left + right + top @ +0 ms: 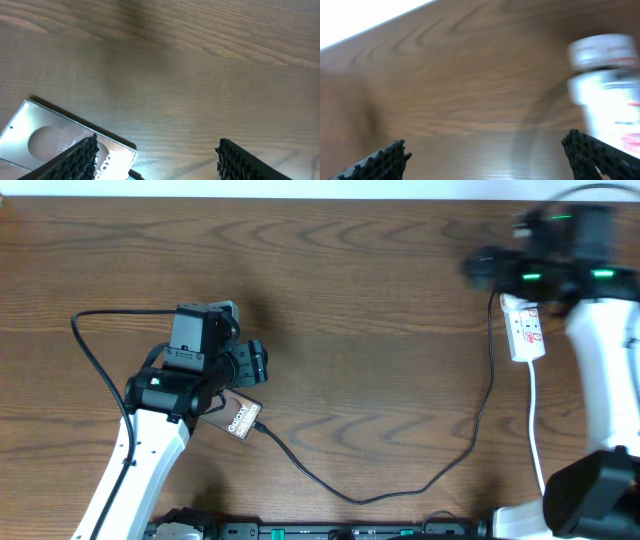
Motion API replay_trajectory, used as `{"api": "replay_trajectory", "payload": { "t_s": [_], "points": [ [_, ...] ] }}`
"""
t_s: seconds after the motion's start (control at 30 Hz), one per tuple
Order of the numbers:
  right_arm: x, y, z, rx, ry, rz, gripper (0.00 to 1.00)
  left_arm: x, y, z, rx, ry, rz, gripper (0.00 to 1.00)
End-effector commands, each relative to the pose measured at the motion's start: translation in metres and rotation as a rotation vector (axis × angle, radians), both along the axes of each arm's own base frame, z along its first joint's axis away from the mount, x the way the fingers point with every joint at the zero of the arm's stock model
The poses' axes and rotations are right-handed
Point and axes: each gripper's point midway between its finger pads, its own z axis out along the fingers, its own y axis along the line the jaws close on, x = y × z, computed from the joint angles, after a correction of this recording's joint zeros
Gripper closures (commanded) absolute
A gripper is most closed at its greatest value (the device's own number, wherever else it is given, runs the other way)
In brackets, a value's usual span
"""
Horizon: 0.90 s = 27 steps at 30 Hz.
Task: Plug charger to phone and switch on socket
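The phone (239, 418) lies tilted on the table at the left, its "Galaxy" lettering showing. The thin black charger cable (400, 485) runs from its lower end in a long loop up to the white socket strip (524, 328) at the right. My left gripper (250, 365) is open high above the table by the phone; in the left wrist view the phone (45, 142) lies under the left finger, with bare table between the tips (157, 155). My right gripper (478, 268) is open, up and left of the socket. The socket (607, 85) is blurred at the right of the right wrist view, beside the open jaws (487, 152).
The socket's white cord (537, 435) runs down toward the front edge at the right. A black wire (95, 355) of the left arm loops out at the far left. A dark rail (330, 530) lies along the front edge.
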Motion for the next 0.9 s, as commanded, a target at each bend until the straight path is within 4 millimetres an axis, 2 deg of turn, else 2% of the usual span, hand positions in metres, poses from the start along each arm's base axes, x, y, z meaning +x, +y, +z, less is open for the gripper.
{"api": "replay_trajectory", "payload": {
  "t_s": [0.0, 0.07, 0.13, 0.23, 0.3, 0.57, 0.87],
  "points": [
    [-0.003, -0.056, 0.018, 0.005, -0.067, -0.012, 0.01, 0.006, 0.004, 0.005, 0.042, -0.031, 0.001, 0.25],
    [-0.007, -0.082, 0.019, 0.049, -0.087, -0.045, 0.01, 0.008, 0.004, 0.006, 0.041, -0.039, 0.002, 0.25],
    [-0.009, -0.098, 0.016, 0.085, -0.103, -0.052, 0.01, 0.009, 0.004, 0.007, 0.039, -0.045, 0.002, 0.25],
    [-0.009, -0.119, -0.001, 0.105, -0.101, -0.041, 0.01, 0.009, 0.004, 0.007, 0.039, -0.045, 0.002, 0.25],
    [-0.009, -0.128, -0.02, 0.108, -0.074, -0.029, 0.01, 0.008, 0.004, 0.006, 0.041, -0.039, 0.002, 0.25],
    [-0.004, -0.132, -0.092, 0.156, 0.049, 0.027, 0.01, 0.006, 0.005, 0.001, 0.049, -0.017, 0.003, 0.25],
    [0.002, -0.129, -0.141, 0.207, 0.119, 0.046, 0.04, 0.008, 0.004, -0.019, 0.06, 0.052, 0.008, 0.25]
  ]
}}
